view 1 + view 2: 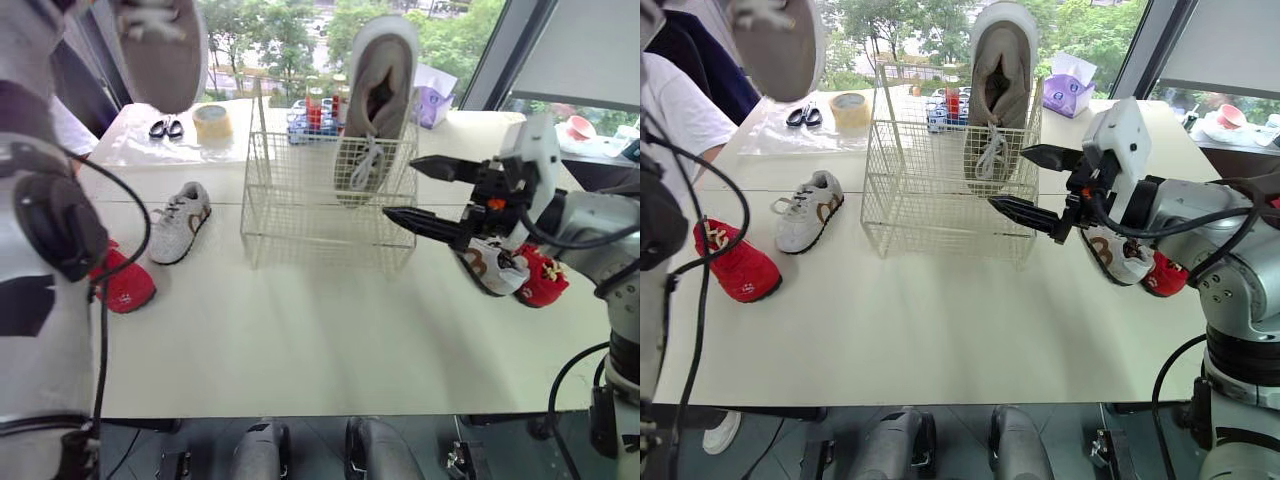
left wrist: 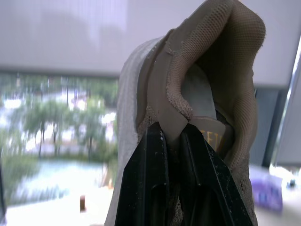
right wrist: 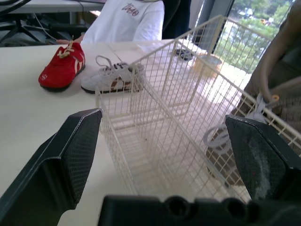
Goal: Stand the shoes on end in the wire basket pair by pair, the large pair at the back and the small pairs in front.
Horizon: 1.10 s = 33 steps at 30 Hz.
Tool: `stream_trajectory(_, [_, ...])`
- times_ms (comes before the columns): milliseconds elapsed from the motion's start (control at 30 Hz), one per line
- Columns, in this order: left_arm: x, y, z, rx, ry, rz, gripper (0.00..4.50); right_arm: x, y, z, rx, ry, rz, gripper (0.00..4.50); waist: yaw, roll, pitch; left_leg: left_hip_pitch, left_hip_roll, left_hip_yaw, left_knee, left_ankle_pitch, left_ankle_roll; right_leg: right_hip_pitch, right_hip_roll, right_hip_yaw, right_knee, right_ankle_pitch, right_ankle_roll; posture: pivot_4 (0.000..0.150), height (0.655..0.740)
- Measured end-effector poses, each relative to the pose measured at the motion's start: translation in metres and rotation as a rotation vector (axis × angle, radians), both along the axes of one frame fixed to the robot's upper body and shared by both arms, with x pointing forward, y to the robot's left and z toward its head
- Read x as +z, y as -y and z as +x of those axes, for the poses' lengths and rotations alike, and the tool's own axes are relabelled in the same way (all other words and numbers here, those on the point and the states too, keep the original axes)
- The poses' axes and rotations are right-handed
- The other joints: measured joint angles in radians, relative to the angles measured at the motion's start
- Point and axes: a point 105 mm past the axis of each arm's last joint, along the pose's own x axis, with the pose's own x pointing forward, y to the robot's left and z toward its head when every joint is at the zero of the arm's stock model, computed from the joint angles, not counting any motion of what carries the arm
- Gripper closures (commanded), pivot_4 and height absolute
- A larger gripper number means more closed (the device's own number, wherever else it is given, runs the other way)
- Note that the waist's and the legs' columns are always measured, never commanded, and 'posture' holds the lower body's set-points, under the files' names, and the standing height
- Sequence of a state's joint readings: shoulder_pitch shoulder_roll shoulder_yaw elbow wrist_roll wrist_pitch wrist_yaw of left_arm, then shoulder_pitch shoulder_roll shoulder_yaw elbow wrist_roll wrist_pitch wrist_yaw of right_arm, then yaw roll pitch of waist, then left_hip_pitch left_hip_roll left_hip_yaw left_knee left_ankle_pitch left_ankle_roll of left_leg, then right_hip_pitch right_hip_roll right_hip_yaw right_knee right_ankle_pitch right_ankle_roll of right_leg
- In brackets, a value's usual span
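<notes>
- Shoe number one of the large pair, a big tan shoe (image 1: 160,40): pinched by the front of its collar in the left gripper (image 2: 171,136), held high over the left side of the table (image 1: 300,340), well apart from the wire basket (image 1: 300,200).
- Standing on end in the basket's back right corner, toe down and leaning on the wire: the matching tan shoe (image 1: 375,100).
- Hovering just beside the basket's right side, fingers spread wide with nothing between them: the right gripper (image 1: 402,188).
- Likely light to carry, with a soft mesh upper, squashy padded collar and stiffer sole. Probably prone to swing from so small a hold.
- Best gripped at collar or heel and lowered toe first beside its mate.
- Lying left of the basket: small white shoe (image 1: 180,222), red shoe (image 1: 125,285). Behind the right gripper, partly hidden: second white shoe (image 1: 497,270), second red shoe (image 1: 545,282).
</notes>
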<state>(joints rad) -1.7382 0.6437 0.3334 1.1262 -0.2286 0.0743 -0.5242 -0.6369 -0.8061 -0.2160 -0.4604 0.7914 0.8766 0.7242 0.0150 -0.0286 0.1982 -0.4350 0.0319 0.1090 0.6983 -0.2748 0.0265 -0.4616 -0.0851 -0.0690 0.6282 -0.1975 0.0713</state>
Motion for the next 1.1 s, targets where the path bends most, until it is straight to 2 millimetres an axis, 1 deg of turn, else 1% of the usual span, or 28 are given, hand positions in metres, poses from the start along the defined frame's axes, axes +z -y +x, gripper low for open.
stream_trajectory(67, [0.009,0.024,-0.006,-0.006,0.139,0.025,4.45,0.005,0.006,0.002,-0.031,0.013,0.024,0.0,0.002,0.0,0.0,0.0,-0.001,0.001,0.001,0.0,0.0,0.001,-0.002,0.0,0.0,0.0,0.001,0.15,0.74])
stream_trajectory(100, [0.007,0.038,-0.006,-0.017,0.191,0.038,4.45,0.009,0.009,0.001,-0.045,0.025,0.039,0.0,0.004,0.0,0.0,0.001,-0.002,0.001,0.002,0.0,0.0,0.002,-0.002,0.0,0.0,0.001,0.001,0.15,0.74])
stream_trajectory(133, [0.004,0.048,-0.005,-0.026,0.211,0.043,4.45,0.011,0.011,0.001,-0.052,0.033,0.05,0.0,0.004,0.0,0.0,0.001,-0.002,0.001,0.002,0.0,0.001,0.002,-0.002,0.0,0.0,0.001,0.002,0.15,0.74])
stream_trajectory(233, [-0.02,0.081,0.007,-0.045,0.222,0.099,4.45,0.016,0.017,-0.001,-0.083,0.046,0.064,0.0,-0.001,0.0,0.0,0.001,-0.004,0.002,0.002,0.0,0.001,0.002,-0.002,0.0,0.0,0.002,0.003,0.15,0.74])
stream_trajectory(300, [-0.034,0.099,0.012,-0.051,0.223,0.14,4.45,0.016,0.018,-0.002,-0.092,0.05,0.063,0.0,-0.004,0.0,0.0,0.001,-0.004,0.002,0.002,0.0,0.001,0.001,-0.001,0.0,0.0,0.002,0.003,0.15,0.74])
stream_trajectory(467, [-0.052,0.13,0.015,-0.043,0.268,0.169,4.45,0.017,0.021,-0.005,-0.128,0.042,0.064,0.0,-0.003,0.0,0.0,0.001,-0.003,0.002,0.001,-0.001,0.002,0.0,-0.001,0.0,0.0,0.002,0.003,0.15,0.74])
stream_trajectory(567, [-0.058,0.131,0.018,-0.024,0.265,0.155,4.45,0.018,0.021,-0.009,-0.132,0.044,0.058,0.0,-0.004,0.0,0.0,0.001,-0.003,0.001,0.001,-0.001,0.003,0.0,-0.001,0.0,0.0,0.002,0.003,0.15,0.74])
stream_trajectory(700, [-0.069,0.13,0.027,-0.013,0.211,0.122,4.45,0.019,0.023,-0.012,-0.156,0.043,0.054,0.0,-0.002,0.0,0.0,0.001,-0.002,0.0,0.002,-0.002,0.003,0.001,-0.002,0.0,0.0,0.002,0.003,0.15,0.74])
stream_trajectory(800, [-0.07,0.129,0.028,-0.003,0.204,0.108,4.45,0.018,0.023,-0.012,-0.158,0.037,0.056,0.0,-0.001,0.0,0.0,0.001,-0.002,-0.001,0.002,-0.002,0.004,0.001,-0.002,0.0,-0.001,0.002,0.003,0.15,0.74])
stream_trajectory(900, [-0.079,0.126,0.03,0.021,0.202,0.08,4.45,0.018,0.024,-0.012,-0.162,0.034,0.058,0.0,-0.002,0.0,0.0,0.001,-0.002,-0.001,0.002,-0.002,0.004,0.002,-0.002,0.0,-0.001,0.002,0.003,0.15,0.74])
stream_trajectory(967, [-0.091,0.124,0.034,0.037,0.181,0.066,4.45,0.018,0.023,-0.012,-0.162,0.033,0.059,0.0,-0.002,0.0,-0.001,0.002,-0.002,-0.001,0.002,-0.002,0.004,0.002,-0.002,0.0,0.0,0.002,0.003,0.15,0.74])
stream_trajectory(1000, [-0.101,0.125,0.038,0.043,0.158,0.064,4.45,0.018,0.023,-0.012,-0.162,0.033,0.06,0.0,-0.002,0.0,-0.001,0.003,-0.002,-0.001,0.002,-0.002,0.004,0.003,-0.002,0.001,0.0,0.002,0.003,0.15,0.74])
stream_trajectory(1100, [-0.122,0.13,0.042,0.043,0.125,0.061,4.45,0.02,0.022,-0.011,-0.152,0.039,0.062,0.0,-0.002,0.0,-0.001,0.003,-0.002,-0.001,0.002,-0.002,0.004,0.004,-0.002,0.001,0.0,0.002,0.003,0.15,0.74])
